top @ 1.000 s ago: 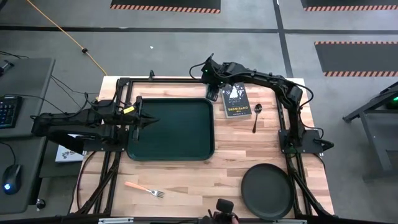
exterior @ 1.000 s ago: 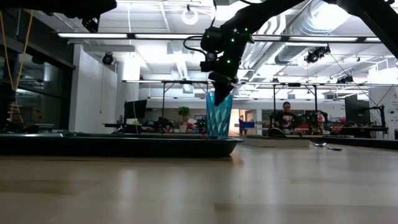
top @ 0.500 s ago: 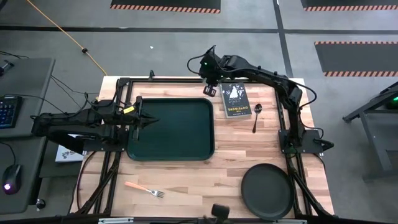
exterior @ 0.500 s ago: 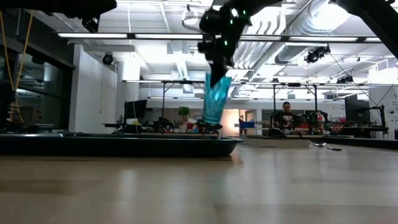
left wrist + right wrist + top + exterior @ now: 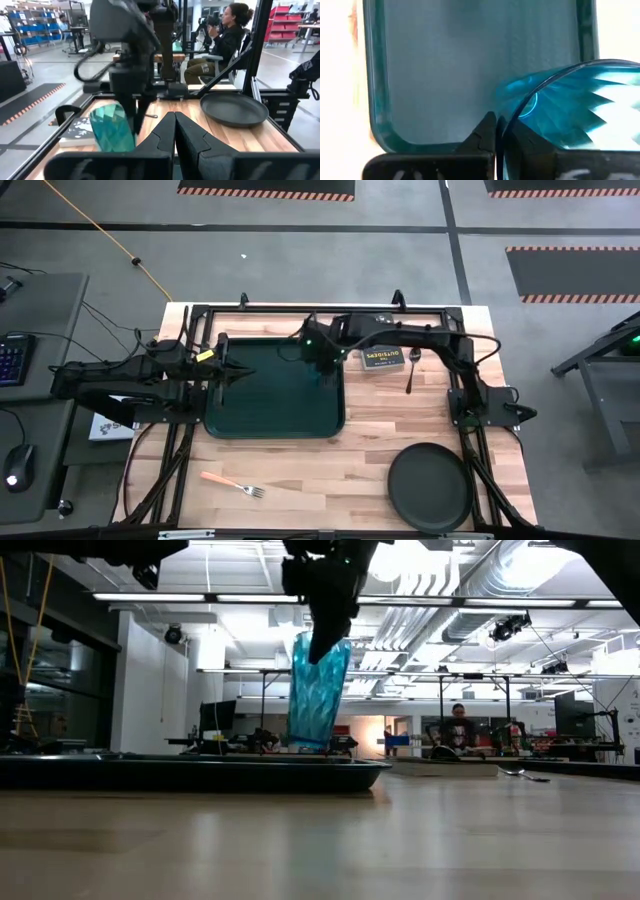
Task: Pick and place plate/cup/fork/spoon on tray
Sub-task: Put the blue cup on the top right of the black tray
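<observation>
Right claw [image 5: 322,635] clamps the cup [image 5: 317,690] by its rim, hanging over the tray [image 5: 275,385]. Left claw [image 5: 174,120] sits pinched together at the tray's edge.

Right gripper [image 5: 322,358] over tray [image 5: 260,395] (far side).

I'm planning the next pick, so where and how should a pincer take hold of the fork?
Grip the fork at its orange handle, coming straight down from above with the jaws across the handle's narrow width. It lies flat on the table near the front left, apart from the tray and plate, so the approach is clear. The handle likely offers a steadier hold than the thin tines.
</observation>
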Controlling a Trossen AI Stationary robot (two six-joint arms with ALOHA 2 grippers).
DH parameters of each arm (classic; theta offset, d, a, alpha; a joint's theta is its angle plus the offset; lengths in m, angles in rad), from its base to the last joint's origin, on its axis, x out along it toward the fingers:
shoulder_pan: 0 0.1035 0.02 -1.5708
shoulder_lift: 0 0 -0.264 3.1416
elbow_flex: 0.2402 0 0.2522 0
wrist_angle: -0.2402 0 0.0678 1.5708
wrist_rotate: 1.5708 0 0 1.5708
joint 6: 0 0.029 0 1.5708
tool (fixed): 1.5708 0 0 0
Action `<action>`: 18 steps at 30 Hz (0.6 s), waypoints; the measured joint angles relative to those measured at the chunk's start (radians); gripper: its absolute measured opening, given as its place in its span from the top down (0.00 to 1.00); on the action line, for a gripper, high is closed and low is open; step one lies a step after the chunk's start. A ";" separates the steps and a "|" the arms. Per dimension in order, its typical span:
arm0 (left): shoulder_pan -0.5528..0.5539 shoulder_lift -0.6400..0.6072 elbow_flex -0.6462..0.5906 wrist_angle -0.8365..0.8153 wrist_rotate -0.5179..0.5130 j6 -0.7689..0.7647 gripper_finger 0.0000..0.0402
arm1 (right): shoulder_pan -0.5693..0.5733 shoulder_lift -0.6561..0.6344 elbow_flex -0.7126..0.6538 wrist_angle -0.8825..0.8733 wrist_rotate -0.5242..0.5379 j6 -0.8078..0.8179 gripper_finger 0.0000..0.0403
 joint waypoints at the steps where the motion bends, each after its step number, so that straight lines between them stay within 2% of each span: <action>1: 0.000 0.000 0.000 0.000 0.000 0.000 1.00 | 0.000 0.011 0.000 0.005 0.001 0.000 1.00; 8: 0.000 0.000 0.000 -0.001 0.000 0.000 1.00 | -0.020 0.056 0.001 0.019 0.096 -0.005 1.00; 18: 0.000 0.003 0.000 -0.004 0.000 0.000 1.00 | -0.057 0.062 0.001 0.018 0.065 0.027 0.99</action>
